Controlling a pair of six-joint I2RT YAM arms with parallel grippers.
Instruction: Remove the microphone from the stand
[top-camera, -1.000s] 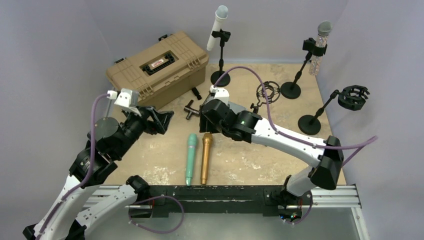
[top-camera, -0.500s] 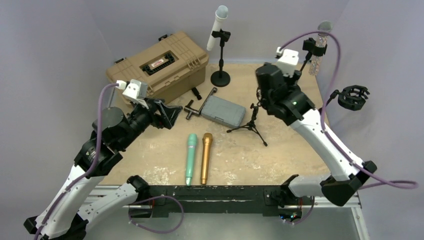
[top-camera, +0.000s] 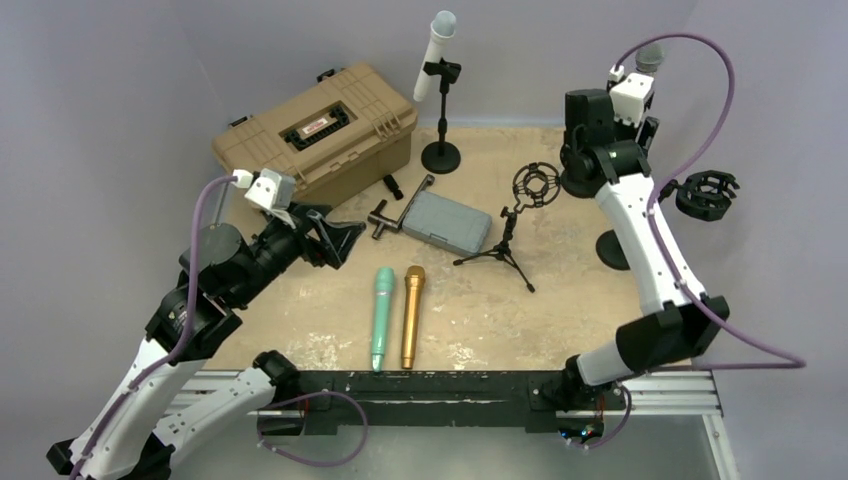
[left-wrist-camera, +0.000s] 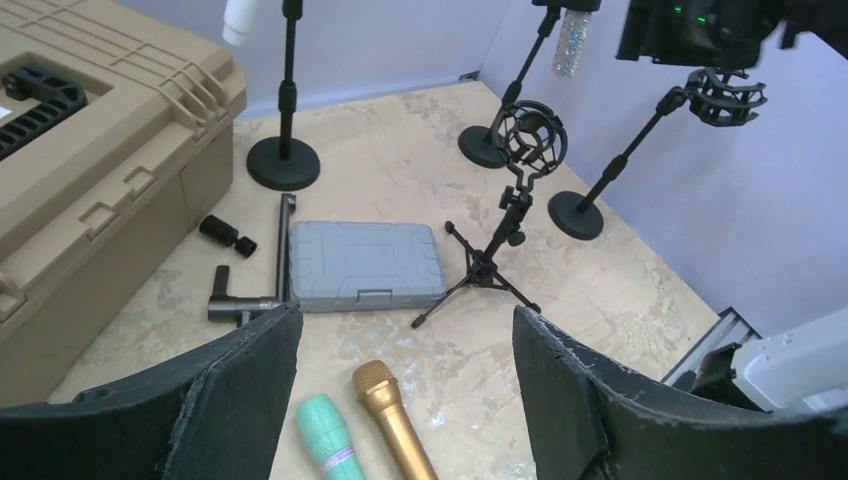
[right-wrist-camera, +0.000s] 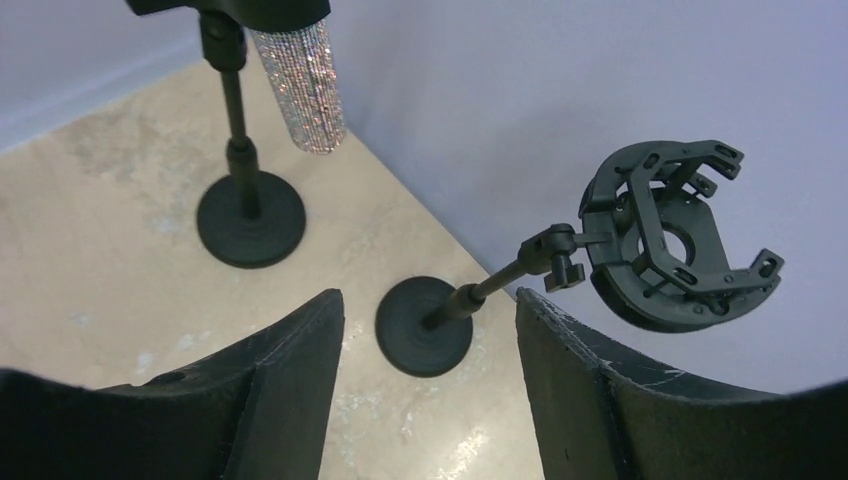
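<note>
Mottled beige tabletop (top-camera: 570, 300), lilac walls (top-camera: 100, 80), glitter microphone (right-wrist-camera: 300, 85)

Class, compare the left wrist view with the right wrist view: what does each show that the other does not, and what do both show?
Only the left wrist view: the tan case, grey case, gold microphone, green microphone, tripod stand and the open left hand.
Only the right wrist view: the open right hand.
Both: the glitter microphone on its round-base stand, and the tilted stand with its empty shock mount.
</note>
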